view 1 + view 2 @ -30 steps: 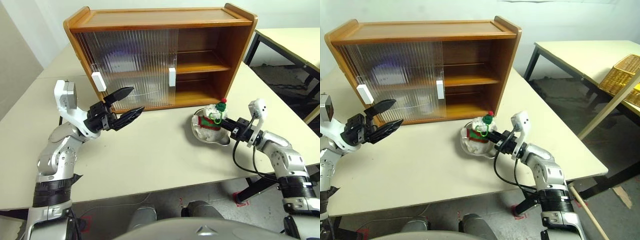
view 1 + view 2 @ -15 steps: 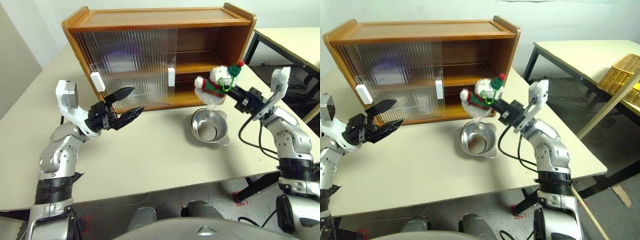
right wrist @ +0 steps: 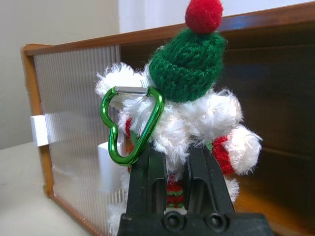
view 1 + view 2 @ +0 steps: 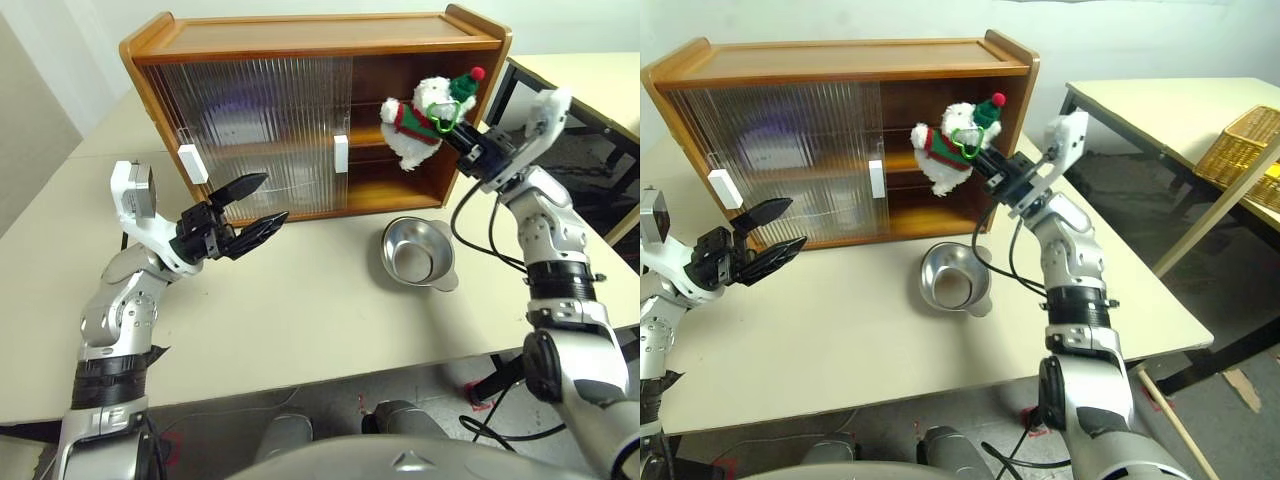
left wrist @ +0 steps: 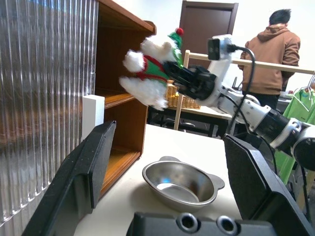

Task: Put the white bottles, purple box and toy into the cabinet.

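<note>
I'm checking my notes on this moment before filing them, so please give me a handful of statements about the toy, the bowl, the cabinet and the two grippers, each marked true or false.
1. The right gripper is shut on the toy. True.
2. The toy lies in the steel bowl. False: the bowl is empty, and the toy is held in the air in front of the cabinet's open side.
3. The left gripper is open and holds nothing. True.
4. Both sliding doors cover the cabinet's right half. False: they stand over the left part, leaving the right part open.
5. A green clip hangs on the toy. True.
</note>
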